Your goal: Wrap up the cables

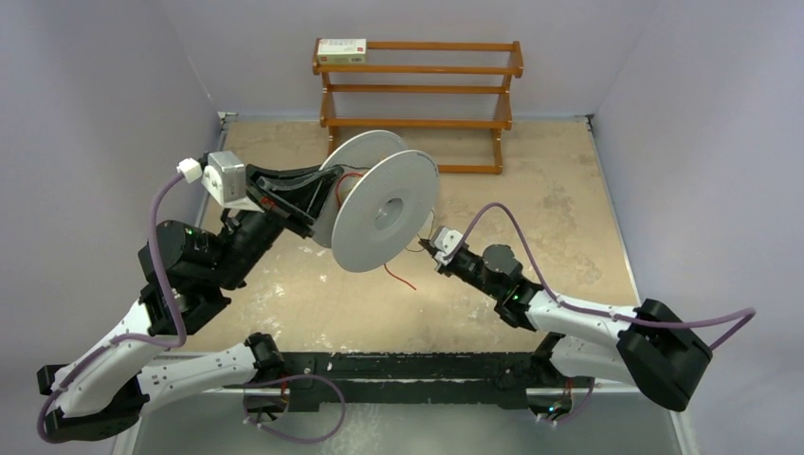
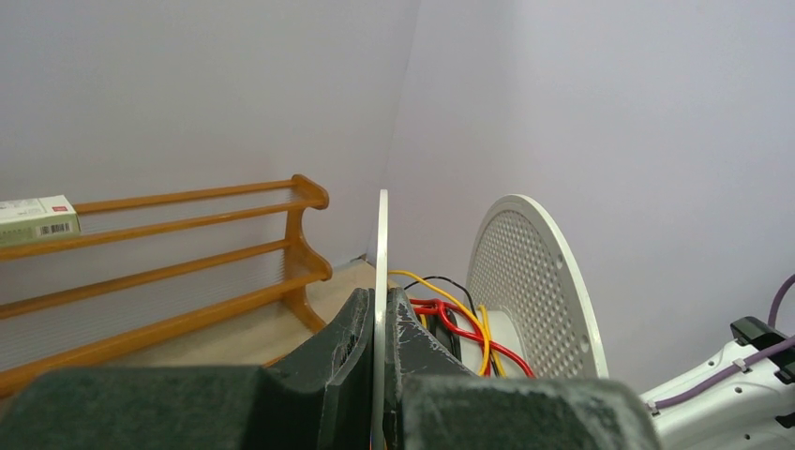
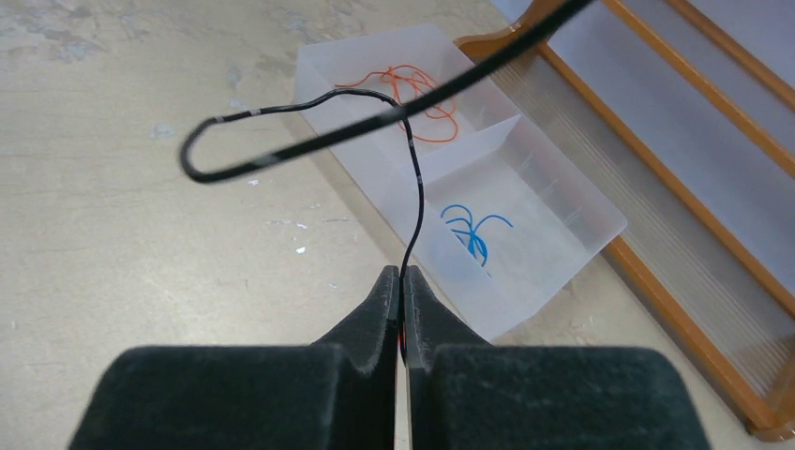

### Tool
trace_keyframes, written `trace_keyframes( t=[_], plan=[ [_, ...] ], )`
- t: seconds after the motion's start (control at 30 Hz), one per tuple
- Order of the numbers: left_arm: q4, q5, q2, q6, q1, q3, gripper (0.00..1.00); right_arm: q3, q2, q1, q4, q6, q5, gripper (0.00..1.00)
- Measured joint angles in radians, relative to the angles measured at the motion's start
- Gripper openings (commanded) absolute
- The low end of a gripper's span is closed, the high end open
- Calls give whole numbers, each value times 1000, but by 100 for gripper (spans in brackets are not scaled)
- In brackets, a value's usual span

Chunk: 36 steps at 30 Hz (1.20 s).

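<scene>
A grey-white spool (image 1: 384, 213) is held upright above the table; my left gripper (image 1: 313, 201) is shut on the rim of its far flange. In the left wrist view that thin flange (image 2: 381, 234) runs between the closed jaws of the left gripper (image 2: 382, 300). Red (image 2: 469, 330), yellow (image 2: 441, 286) and black cables lie round the hub beside the perforated flange (image 2: 525, 281). My right gripper (image 1: 438, 245) sits just right of the spool, and the right gripper (image 3: 401, 281) is shut on a black cable (image 3: 418, 187) that loops upward. A red cable (image 1: 403, 279) hangs in the air below the spool.
A clear divided tray (image 3: 562, 187) lies ahead of the right gripper, with orange wires (image 3: 405, 89) in one compartment and blue wires (image 3: 469, 230) in another. A wooden rack (image 1: 417, 90) stands at the back wall with a small box (image 1: 341, 50) on top.
</scene>
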<state>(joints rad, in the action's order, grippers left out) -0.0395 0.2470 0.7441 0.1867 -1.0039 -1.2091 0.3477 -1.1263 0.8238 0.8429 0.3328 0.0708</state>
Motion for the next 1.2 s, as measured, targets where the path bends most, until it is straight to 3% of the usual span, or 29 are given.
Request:
trace_keyframes(
  t=[0.37, 0.57, 0.87, 1.2],
  plan=[
    [54, 166, 18, 3, 0, 2, 0, -4, -24, 6, 98, -129, 161, 0],
    [180, 344, 87, -32, 0, 28, 0, -28, -68, 125, 158, -214, 182, 0],
    [340, 591, 304, -213, 0, 45, 0, -28, -48, 267, 124, -254, 177, 0],
    [492, 745, 540, -464, 0, 45, 0, 47, 101, 411, -71, -244, 117, 0]
  ],
)
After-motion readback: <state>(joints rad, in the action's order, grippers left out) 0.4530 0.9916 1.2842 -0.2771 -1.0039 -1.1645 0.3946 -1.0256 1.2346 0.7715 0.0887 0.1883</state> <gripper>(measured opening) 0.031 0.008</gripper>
